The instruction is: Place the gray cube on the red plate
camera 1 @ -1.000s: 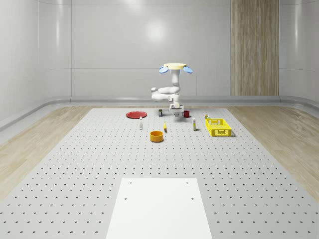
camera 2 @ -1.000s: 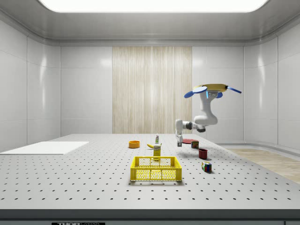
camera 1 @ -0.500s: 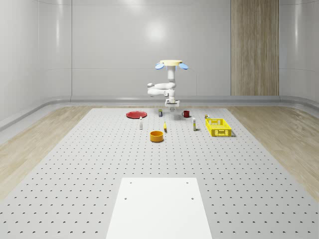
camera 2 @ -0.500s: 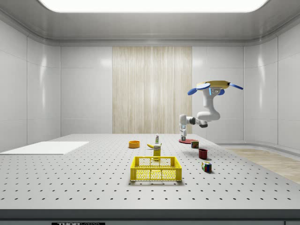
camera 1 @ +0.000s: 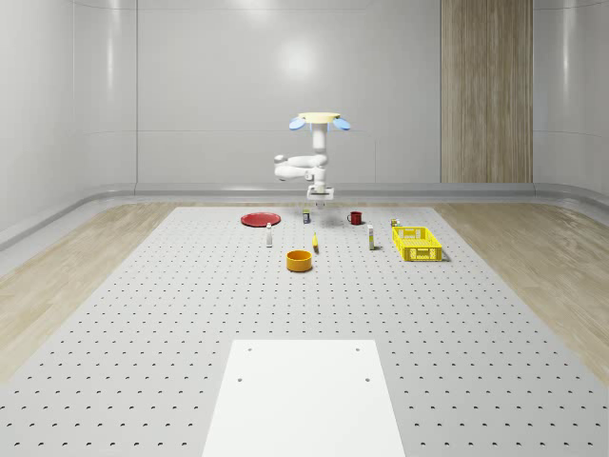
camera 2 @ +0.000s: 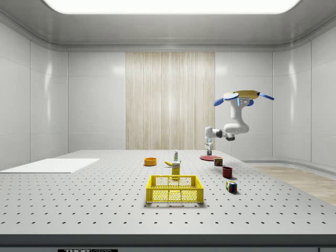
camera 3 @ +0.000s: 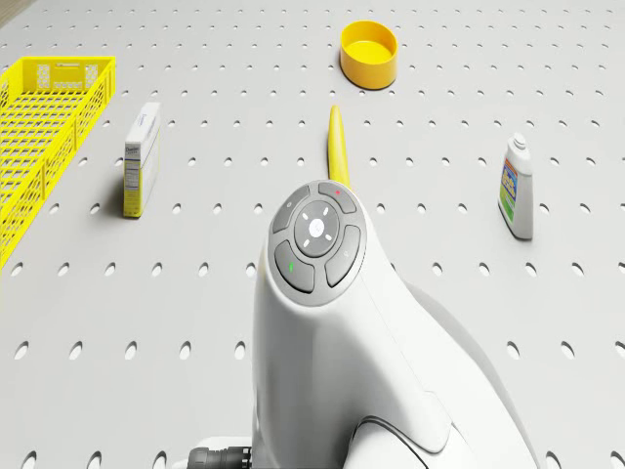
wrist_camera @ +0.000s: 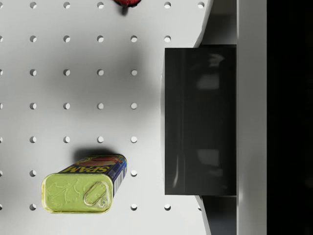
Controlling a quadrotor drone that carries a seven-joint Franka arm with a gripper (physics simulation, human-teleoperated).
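The drone (camera 2: 243,96) is seen hovering high over the bench (camera 2: 105,205). Its gripper (camera 2: 209,153) is hung over the bare table beside the spam can.

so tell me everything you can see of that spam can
The spam can is a small rectangular tin with rounded corners, blue sides with yellow SPAM lettering, and a pale green metal face with a pull tab. It rests on the perforated table, casting a short shadow, touching nothing else. In the whole-scene view it sits between the red plate and the red mug, below the hovering drone.
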